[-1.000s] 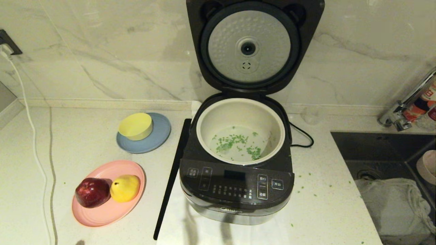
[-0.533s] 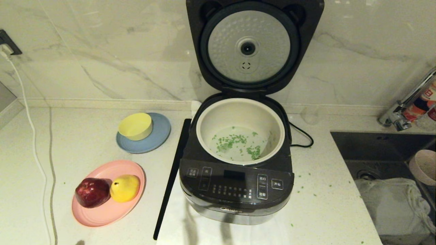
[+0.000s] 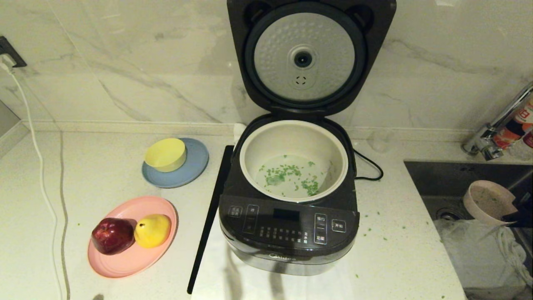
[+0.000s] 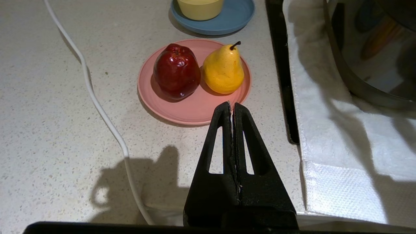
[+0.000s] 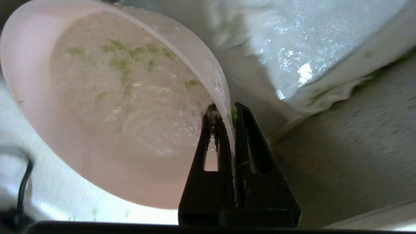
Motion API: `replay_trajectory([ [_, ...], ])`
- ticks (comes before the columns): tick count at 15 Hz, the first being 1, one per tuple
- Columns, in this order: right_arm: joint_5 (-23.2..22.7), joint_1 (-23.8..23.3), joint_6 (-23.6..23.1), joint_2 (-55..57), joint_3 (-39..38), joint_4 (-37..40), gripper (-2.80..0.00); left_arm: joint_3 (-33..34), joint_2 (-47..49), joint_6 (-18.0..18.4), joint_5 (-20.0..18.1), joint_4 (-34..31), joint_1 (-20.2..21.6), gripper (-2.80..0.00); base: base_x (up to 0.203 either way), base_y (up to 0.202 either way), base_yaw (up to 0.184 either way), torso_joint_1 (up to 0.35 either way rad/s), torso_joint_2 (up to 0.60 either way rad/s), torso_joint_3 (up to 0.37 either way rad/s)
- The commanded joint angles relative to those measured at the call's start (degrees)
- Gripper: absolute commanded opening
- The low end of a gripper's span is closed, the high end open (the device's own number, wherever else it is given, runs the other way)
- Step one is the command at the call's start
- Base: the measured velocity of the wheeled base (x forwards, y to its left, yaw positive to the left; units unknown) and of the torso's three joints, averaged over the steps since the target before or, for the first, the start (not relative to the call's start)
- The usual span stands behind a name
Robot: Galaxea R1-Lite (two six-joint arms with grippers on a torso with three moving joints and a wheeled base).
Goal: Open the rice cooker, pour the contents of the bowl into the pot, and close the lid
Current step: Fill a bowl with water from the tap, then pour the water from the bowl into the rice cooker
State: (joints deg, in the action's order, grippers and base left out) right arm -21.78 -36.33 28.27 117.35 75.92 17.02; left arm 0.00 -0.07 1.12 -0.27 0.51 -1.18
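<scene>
At the lower centre of the left wrist view the left hand [image 4: 232,110] hangs clenched on nothing above the bench [image 4: 65,130], just short of the pink plate [image 4: 169,110] with its red apple [image 4: 176,71] and yellow pear [image 4: 223,70].

At the right edge of the head view the right hand [image 3: 514,216] is clamped on the rim of the bowl [image 3: 485,202], which it holds tilted over the sink [image 3: 449,175] with a white cloth [image 3: 474,254] beneath it.

In the middle of the head view stands the rice cooker [image 3: 289,233]. Its pot [image 3: 250,154] is exposed, with most of the contents [image 3: 287,175] lying on its floor. At the top centre the lid [image 3: 310,58] stands upright against the marble wall.

The risks, as I judge them:
- The grip is a thin pinch on one edge of the rim, so a quick swing could twist the bowl loose and drop it into the sink.
- Closing the lid needs a reach high at the back, and a push placed off-centre might leave it unlatched.

Only the right wrist view shows the bowl's inside [image 5: 123,97] up close (a wet film with a few green bits still stuck) and the rim caught between the fingers [image 5: 213,130]. Only the head view shows green bits strewn on the bench to the right of the cooker.
</scene>
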Motion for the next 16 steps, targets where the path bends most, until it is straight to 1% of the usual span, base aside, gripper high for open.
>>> replay_trajectory([
  [1,0.12,4.03,0.28,-4.84,-0.95,0.65,-2.80,0.53,-0.01,0.02,0.00,0.02,0.04,-2.80,0.000,0.000,0.000,0.000,0.00,0.000],
  [6,0.25,12.42,0.44,-9.75,-0.95,4.92,-2.80,0.53,-0.01,0.02,0.00,0.02,-0.04,-2.80,0.000,0.000,0.000,0.000,0.00,0.000],
  [12,0.27,19.71,0.55,-14.37,-0.08,9.63,-2.80,0.53,-0.01,0.02,0.00,0.02,-0.05,-2.80,0.000,0.000,0.000,0.000,0.00,0.000],
  [16,2.22,25.32,0.64,-16.52,0.04,12.02,-2.80,0.53,-0.01,0.02,0.00,0.02,-0.05,-2.80,0.000,0.000,0.000,0.000,0.00,0.000],
])
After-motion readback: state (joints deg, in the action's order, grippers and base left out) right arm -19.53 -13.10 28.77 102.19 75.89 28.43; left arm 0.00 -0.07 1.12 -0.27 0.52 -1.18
